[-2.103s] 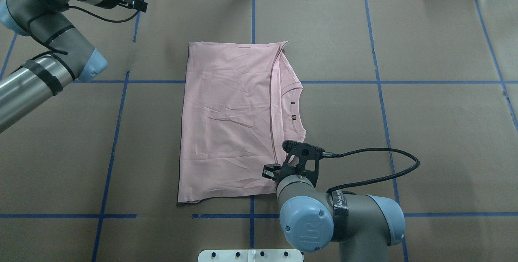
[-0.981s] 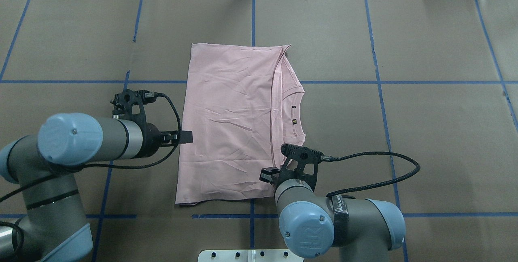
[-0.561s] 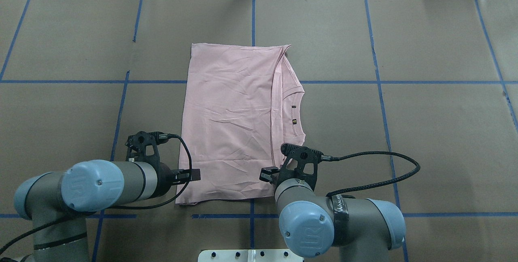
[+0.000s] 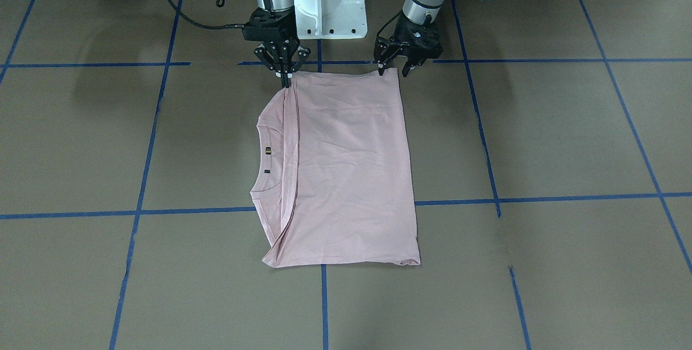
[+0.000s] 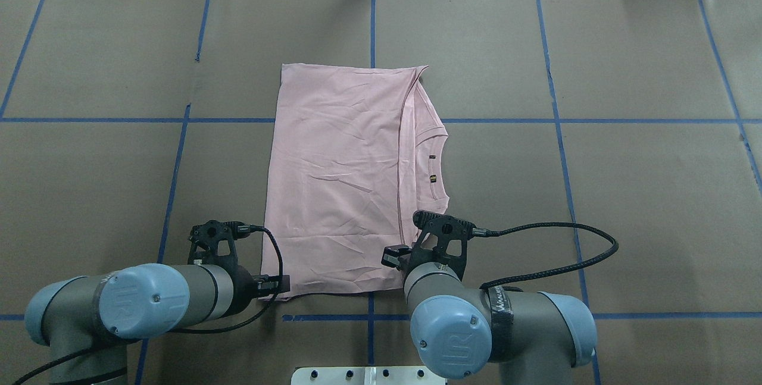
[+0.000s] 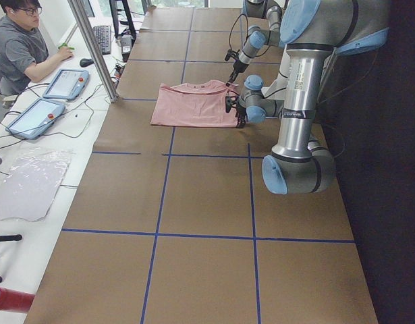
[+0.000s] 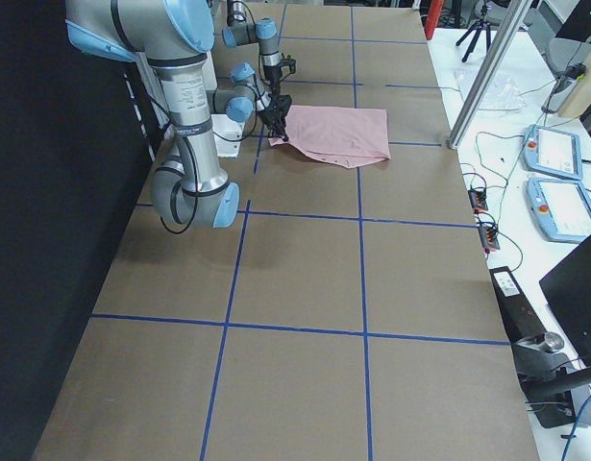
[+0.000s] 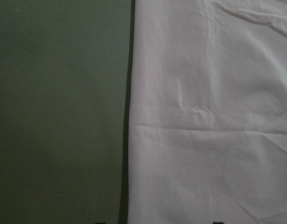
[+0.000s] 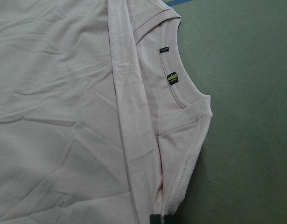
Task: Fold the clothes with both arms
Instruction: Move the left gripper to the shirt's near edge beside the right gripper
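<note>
The pale pink T-shirt lies folded lengthwise on the brown table, plain side up, with the collar showing at its right edge. My left gripper is open at the shirt's near left corner, its fingers set either side of the corner just above the table. The left wrist view shows the shirt's edge between widely spread fingertips. My right gripper is shut on the shirt's near right corner, by the folded edge below the collar. In the overhead view its fingers are hidden under the wrist.
The white pedestal base stands just behind both grippers. Blue tape lines cross the table. In the exterior left view an operator sits past the far edge with tablets, beside an aluminium post.
My left arm swung in from the far left and travelled along the shirt's left edge to its near left corner. The right arm has hardly moved; the shirt shifted slightly.
</note>
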You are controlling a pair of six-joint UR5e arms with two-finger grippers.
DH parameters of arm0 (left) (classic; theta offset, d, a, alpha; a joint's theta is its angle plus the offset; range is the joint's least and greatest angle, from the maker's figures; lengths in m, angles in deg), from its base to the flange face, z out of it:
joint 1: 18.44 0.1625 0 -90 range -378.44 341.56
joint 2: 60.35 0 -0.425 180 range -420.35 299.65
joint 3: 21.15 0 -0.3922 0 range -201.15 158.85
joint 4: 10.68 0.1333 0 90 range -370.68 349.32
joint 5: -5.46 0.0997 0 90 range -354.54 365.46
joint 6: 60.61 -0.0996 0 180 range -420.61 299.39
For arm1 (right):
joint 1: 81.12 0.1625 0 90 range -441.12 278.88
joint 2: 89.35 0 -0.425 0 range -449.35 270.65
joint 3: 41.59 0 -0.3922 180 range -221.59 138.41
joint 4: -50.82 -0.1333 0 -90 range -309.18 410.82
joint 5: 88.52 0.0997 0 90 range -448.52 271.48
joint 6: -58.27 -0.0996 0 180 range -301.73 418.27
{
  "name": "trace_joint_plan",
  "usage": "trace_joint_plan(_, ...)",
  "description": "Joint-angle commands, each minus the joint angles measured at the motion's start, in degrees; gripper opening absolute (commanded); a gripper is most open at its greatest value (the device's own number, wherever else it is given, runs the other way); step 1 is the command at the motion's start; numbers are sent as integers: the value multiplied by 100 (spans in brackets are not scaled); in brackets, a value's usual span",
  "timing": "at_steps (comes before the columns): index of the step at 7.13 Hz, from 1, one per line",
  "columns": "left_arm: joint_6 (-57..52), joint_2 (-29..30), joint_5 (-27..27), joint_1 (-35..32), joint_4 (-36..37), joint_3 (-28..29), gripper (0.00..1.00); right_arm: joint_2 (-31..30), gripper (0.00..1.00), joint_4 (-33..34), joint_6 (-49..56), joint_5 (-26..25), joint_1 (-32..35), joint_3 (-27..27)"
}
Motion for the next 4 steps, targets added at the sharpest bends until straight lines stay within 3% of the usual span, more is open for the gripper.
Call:
trace_joint_plan(1,-3,-3,5,11,1,3,54,6,0,0,0,0,0,6)
trace_joint_plan(4,-3,-3,-4,107,1,21,55,-11,0,0,0,0,0,41)
